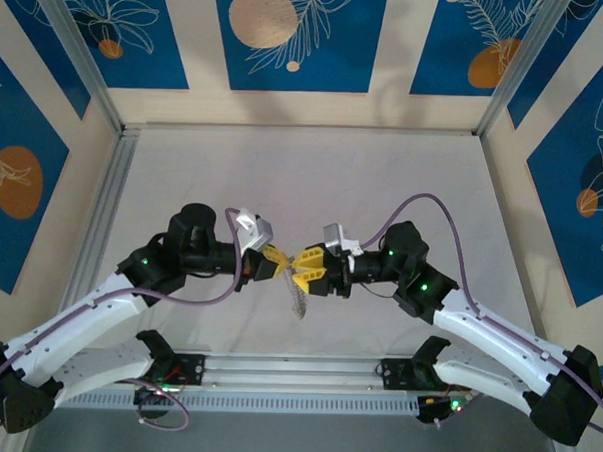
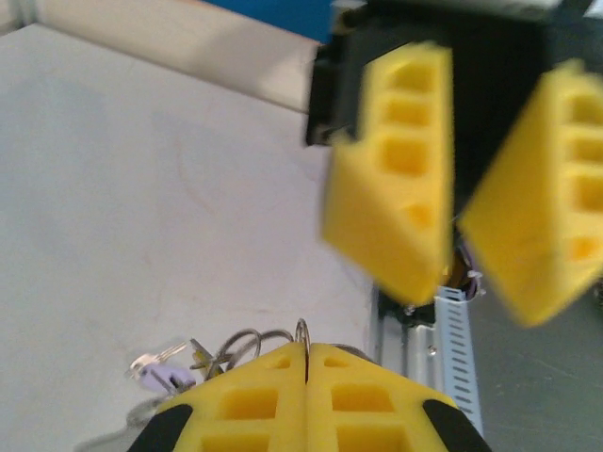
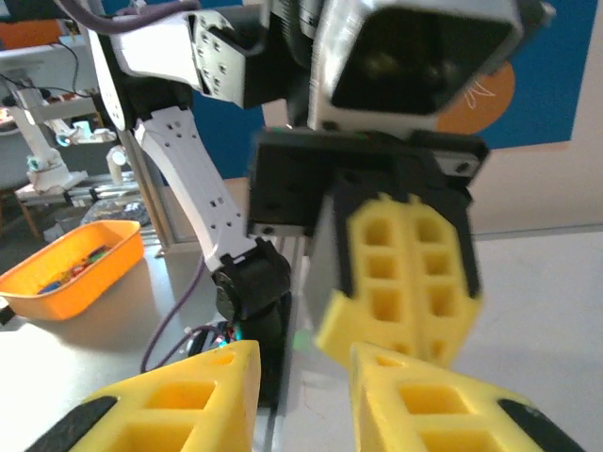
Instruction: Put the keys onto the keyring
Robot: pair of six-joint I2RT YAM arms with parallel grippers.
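Overhead, pale floppy keyring (image 1: 298, 298), hanging limp

Shallow orange plastic bin (image 3: 57, 282) is holding small multicoloured pieces (image 3: 77, 258). Blue leaf-patterned wall panels (image 1: 290, 35) are enclosing the pale grey table (image 1: 304, 171).

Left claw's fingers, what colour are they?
Bright yellow fingers, with black at the base. The left wrist view shows them best.

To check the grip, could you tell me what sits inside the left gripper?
A thin ring pokes from the shut left gripper; how deep it goes is covered.
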